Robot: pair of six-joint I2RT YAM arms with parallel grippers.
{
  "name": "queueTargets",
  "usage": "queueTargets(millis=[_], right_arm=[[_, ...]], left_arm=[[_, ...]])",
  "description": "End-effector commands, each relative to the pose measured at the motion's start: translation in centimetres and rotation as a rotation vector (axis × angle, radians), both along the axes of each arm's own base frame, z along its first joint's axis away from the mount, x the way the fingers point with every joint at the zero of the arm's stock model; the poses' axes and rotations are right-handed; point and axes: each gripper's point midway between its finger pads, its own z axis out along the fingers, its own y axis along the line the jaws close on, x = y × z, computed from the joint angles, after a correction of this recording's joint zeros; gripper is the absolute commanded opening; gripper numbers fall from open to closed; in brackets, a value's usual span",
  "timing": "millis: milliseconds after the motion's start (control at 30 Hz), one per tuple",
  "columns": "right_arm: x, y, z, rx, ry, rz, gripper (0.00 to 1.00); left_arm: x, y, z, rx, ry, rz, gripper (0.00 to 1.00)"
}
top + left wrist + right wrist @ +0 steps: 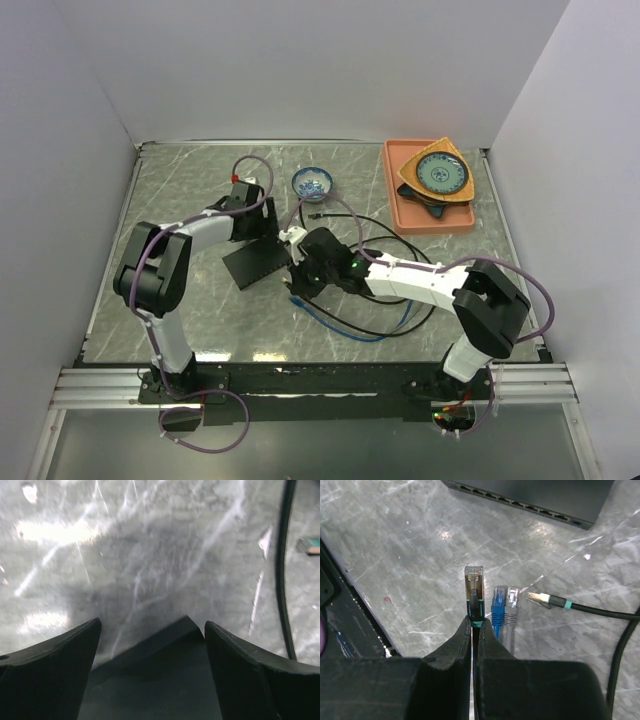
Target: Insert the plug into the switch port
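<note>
Two grippers working, plug not yet in switch

Left gripper: jaws spread wide, a switch corner showing between the fingers, contact unclear. Switch lies flat on the marble table, left of centre. Right gripper: pinched tight on the plug's boot, connector aimed at the port row, apart from it. Blue plug and grey plug lie loose just beside it.

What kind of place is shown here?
Probably a lab robot cell: white walls box in one table, the left arm and right arm stand on a rail at its edge, and a switch lies near a tray of dishes.
</note>
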Motion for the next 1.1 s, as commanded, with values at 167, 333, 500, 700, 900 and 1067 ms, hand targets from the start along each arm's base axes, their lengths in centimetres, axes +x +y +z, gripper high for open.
queueTargets(millis=[167,333,500,700,900,1067], right_arm=[[-0.8,2.6,1.1,0.024,-0.021,0.046,0.00],[-1.2,3.3,0.7,0.004,-0.017,0.055,0.00],[-2.1,4.4,0.6,0.005,-0.007,0.075,0.00],[-2.7,5.5,0.4,-0.018,-0.014,0.083,0.00],[-3.0,6.0,-0.6,-0.035,0.000,0.086,0.00],[-3.3,6.4,-2.0,-0.047,0.020,0.084,0.00]], left_arm=[[-5.6,-0.4,-0.6,-0.119,0.096,0.028,0.90],[-6.7,0.2,0.5,-0.137,0.075,0.067,0.90],[-6.3,1.6,1.8,-0.118,0.028,0.119,0.93],[-5.9,2.5,4.1,-0.110,-0.035,0.128,0.97],[-6.0,2.9,5.9,-0.103,-0.092,0.117,0.99],[-6.1,2.9,4.4,-0.109,-0.094,0.098,0.99]])
